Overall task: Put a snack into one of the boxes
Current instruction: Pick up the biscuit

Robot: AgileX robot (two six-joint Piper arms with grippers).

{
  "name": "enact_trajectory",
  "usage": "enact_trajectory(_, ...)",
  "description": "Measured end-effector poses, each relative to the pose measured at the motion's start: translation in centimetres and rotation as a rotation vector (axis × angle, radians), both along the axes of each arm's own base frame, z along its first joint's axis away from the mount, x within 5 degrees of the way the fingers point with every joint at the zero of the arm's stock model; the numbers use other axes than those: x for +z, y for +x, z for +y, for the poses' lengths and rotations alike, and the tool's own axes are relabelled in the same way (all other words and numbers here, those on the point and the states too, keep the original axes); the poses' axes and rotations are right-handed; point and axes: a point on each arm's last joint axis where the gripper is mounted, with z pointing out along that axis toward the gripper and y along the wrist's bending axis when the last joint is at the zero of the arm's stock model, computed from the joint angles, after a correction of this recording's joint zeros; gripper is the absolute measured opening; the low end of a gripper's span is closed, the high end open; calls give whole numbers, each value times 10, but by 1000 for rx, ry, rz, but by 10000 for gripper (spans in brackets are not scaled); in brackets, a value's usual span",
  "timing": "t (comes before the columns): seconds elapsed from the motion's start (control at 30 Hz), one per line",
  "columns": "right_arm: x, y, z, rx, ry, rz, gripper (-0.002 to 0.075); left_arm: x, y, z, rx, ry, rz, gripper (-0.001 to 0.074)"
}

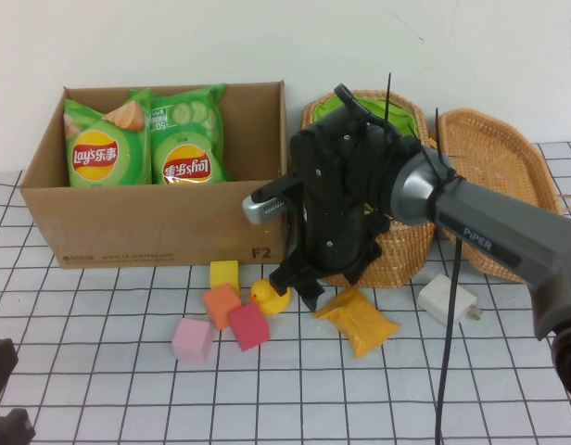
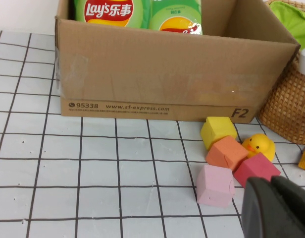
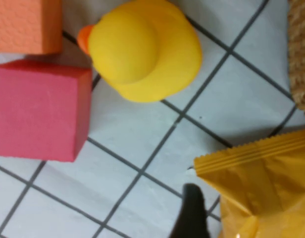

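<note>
A yellow snack packet (image 1: 357,320) lies flat on the checked table in front of the round wicker basket (image 1: 397,246). My right gripper (image 1: 321,291) is above the packet's left end and open. One black finger (image 3: 191,214) hangs over the table just beside the packet's crimped edge (image 3: 251,153); the other finger is out of view. The packet rests on the table, not lifted. The cardboard box (image 1: 165,227) at the back left holds two green Lay's chip bags (image 1: 142,139). My left gripper (image 2: 280,208) is shut and empty, raised at the near left corner (image 1: 3,394).
A yellow rubber duck (image 1: 269,297) and yellow (image 1: 224,274), orange (image 1: 222,305), red (image 1: 248,326) and pink (image 1: 193,339) cubes crowd the table left of the packet. A white charger (image 1: 447,300) lies to its right. A flat wicker tray (image 1: 494,176) stands at the back right.
</note>
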Motion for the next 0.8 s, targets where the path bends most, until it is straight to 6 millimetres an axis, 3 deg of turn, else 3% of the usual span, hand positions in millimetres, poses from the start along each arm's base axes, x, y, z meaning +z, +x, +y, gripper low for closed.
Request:
enact_trajectory(0.53, 6, -3, 1, 13, -9, -22, 521, 0, 0, 0, -8, 7, 1, -1)
enact_trajectory(0.8, 9, -20, 21, 64, 0, -20, 521, 0, 0, -1, -8, 4, 0, -1)
